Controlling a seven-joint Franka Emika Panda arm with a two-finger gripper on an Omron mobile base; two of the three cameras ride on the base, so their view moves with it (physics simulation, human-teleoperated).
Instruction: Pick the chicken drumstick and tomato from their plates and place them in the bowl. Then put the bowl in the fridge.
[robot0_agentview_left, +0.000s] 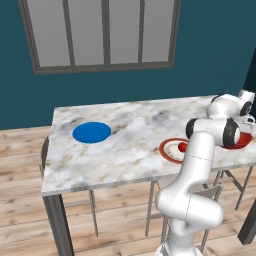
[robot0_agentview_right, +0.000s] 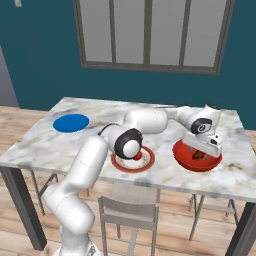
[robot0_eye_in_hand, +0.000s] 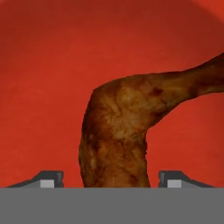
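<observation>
The chicken drumstick (robot0_eye_in_hand: 118, 131) lies in the red-orange bowl (robot0_eye_in_hand: 52, 65), bone end pointing to the upper right in the hand view. My gripper (robot0_eye_in_hand: 110, 179) hangs just above it, open, with a gap between the meat and each fingertip (robot0_eye_in_hand: 50, 178). In the right base view the gripper (robot0_agentview_right: 201, 148) reaches down into the bowl (robot0_agentview_right: 181, 155) over the drumstick (robot0_agentview_right: 198, 155). The tomato (robot0_agentview_right: 137, 156) (robot0_agentview_left: 182, 147) rests on the white plate with a red-brown rim (robot0_agentview_right: 147, 162) (robot0_agentview_left: 167, 150), partly behind my arm. The blue plate (robot0_agentview_left: 91, 132) (robot0_agentview_right: 71, 122) is bare. The fridge is out of view.
The marble table (robot0_agentview_left: 135, 130) carries all three dishes; the bowl (robot0_agentview_left: 242, 142) sits near its right end. A grey chair (robot0_agentview_right: 130, 210) stands tucked under the front edge. A window fills the teal wall behind.
</observation>
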